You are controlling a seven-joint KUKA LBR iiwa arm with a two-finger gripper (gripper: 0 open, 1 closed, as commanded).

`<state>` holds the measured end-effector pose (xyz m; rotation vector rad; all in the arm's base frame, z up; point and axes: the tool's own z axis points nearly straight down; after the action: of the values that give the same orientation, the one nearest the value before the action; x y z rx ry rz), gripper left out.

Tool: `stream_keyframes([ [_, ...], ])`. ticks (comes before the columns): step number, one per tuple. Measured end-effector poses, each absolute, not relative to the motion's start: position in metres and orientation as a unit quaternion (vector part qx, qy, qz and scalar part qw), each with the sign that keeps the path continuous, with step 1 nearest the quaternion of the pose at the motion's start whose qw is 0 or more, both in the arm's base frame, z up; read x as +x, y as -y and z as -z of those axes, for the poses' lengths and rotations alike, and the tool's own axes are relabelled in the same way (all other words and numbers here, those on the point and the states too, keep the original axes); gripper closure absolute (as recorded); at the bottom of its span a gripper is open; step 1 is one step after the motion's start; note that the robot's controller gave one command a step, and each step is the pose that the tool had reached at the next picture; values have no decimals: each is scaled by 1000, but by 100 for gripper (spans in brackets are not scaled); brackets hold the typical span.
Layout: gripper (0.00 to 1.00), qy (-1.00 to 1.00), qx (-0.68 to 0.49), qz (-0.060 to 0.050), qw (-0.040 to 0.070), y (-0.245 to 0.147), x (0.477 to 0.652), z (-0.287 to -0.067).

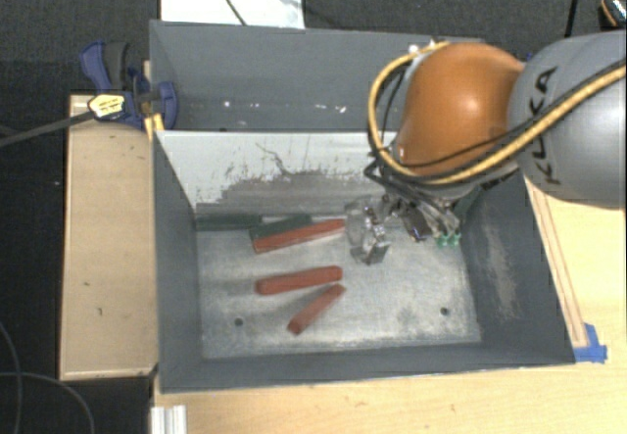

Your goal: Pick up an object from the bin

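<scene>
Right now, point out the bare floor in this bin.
Bare: between the pincer and the bin's right wall, and the front-right corner beyond the lowest red stick. Crowded: left-centre, where the green stick and the upper red stick lie together, middle red stick just below.

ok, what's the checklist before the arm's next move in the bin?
1. Gripper is inside the bin, low over the floor: ok.
2. A target is in reach: the right end of the upper red-brown stick lies just beside the gripper: ok.
3. Gripper centred over that stick: not ok, it sits off the stick's right end.
4. Target free of neighbours: not ok, the dark green stick lies right alongside it.
5. Middle stick and lowest stick lie apart from the gripper: ok.
6. Gripper touching the target: cannot tell.
</scene>
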<state>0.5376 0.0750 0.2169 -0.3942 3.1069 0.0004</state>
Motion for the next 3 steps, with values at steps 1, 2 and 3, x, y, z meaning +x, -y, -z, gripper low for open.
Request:
stream_keyframes([
  [1,0,-992,-127,0,1,-75,537,-212],
  [2,0,-963,-268,-1,-1,-106,494,-122],
  [3,0,-951,-309,-1,1,-151,518,-69],
])
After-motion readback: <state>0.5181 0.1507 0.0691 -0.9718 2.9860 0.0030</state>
